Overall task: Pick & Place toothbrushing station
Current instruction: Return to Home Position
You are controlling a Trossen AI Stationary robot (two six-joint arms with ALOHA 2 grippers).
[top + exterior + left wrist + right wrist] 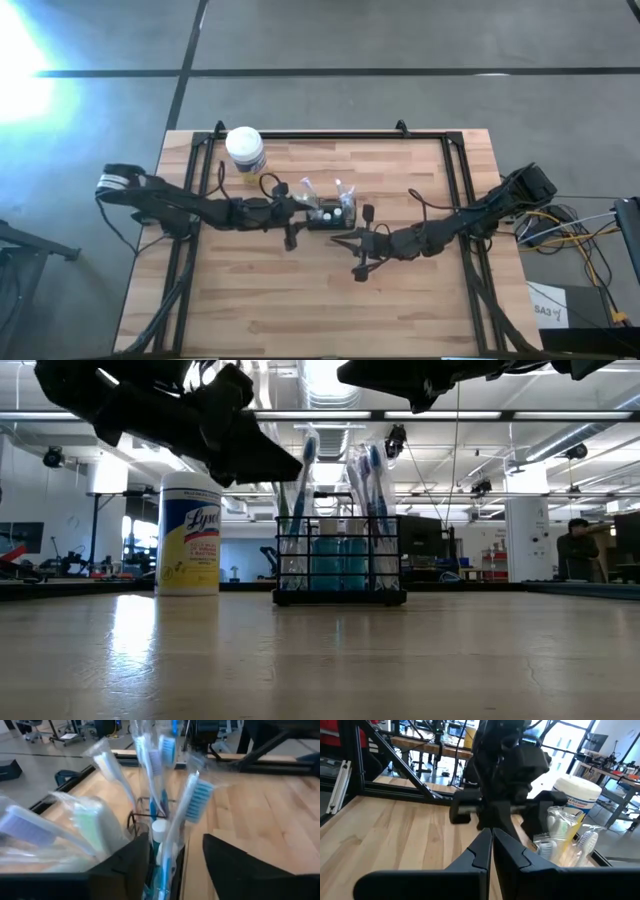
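The toothbrushing station [333, 214] is a small black slotted holder standing on its base on the wooden table [300, 300], mid-table. Several plastic-wrapped toothbrushes [305, 470] stick up out of it. It also shows in the low view [340, 565] and the left wrist view [150, 820]. My left gripper [308, 210] is open at the station's left side, up at the height of the brush heads [175, 840]. My right gripper [340, 238] is shut and empty, above the table just near of the station [491, 832]. My left gripper's open fingers [130, 865] come level from the table's left and stand on either side of the wrapped toothbrushes [192, 800]. I cannot tell whether a finger touches the wrapping. The station stands on the table.
A yellow wipes jar with a white lid [245, 152] stands at the far left of the table, behind my left arm. A black frame [330, 134] runs along the table's far and side edges. Bare wood lies toward the near edge.
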